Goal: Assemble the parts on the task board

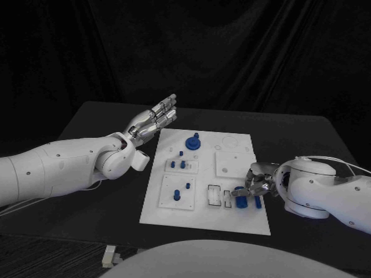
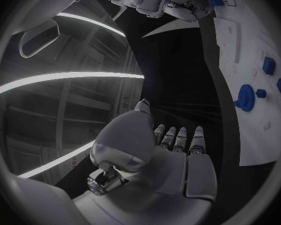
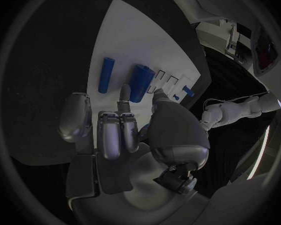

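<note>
Left hand (image 1: 156, 116) hovers spread, holding nothing, beside the task board (image 1: 236, 217); right hand (image 1: 257, 184) hovers empty above a blue part (image 1: 240, 201).

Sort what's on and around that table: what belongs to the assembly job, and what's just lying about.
Job:
task board
blue parts standing on the board
right hand over the board's near corner
left hand, raised beside the board

Lying about:
small white object below the table's front edge
</note>
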Available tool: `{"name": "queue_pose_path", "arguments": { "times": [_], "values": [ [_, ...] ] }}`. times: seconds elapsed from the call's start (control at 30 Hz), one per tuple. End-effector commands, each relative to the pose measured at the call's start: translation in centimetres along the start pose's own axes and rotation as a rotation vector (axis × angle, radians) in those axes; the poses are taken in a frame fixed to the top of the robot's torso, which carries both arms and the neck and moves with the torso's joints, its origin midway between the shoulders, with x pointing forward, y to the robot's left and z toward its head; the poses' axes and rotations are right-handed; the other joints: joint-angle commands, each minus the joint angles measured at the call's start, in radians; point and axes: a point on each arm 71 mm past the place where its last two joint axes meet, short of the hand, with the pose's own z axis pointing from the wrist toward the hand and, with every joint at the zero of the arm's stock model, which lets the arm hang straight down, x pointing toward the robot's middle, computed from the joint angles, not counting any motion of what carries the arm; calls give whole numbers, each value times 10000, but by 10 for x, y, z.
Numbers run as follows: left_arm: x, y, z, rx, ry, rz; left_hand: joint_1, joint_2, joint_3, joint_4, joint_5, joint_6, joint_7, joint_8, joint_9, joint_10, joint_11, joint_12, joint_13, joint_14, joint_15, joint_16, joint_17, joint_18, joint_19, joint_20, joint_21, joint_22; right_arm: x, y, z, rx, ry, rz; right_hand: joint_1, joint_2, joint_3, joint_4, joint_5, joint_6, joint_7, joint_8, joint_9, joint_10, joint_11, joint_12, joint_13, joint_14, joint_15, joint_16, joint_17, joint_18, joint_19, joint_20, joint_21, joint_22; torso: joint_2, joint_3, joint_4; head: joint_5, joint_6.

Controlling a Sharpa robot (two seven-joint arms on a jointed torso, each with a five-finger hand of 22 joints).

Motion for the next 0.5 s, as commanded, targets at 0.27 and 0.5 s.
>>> {"name": "queue_pose_path", "arguments": {
  "times": [0.27,0.5],
  "values": [
    [3,0,0,109,300,-228,153,-11,98,-3,35,54,190,59,24,1,135,-66,-16,-5,73,-36,-16,85,7,155,-33,-14,7,1,6,411,533,-366,1024,200,628,-578,1101,-115,-5,18,203,1058,-8,25,2628,1049,69,26,2632,18,70,89,-278,1570,-1,0,-22,28,-2],
    [4,0,1,57,390,-298,173,-20,113,-6,40,69,271,64,27,1,147,-66,-16,-5,142,-36,-16,86,7,212,-33,-14,10,0,8,506,681,-436,1771,413,1022,-1204,2704,-227,-50,33,310,1058,-43,25,2628,1049,27,26,2632,28,65,56,-350,1557,-9,-1,2,36,-2]
  ]
}}
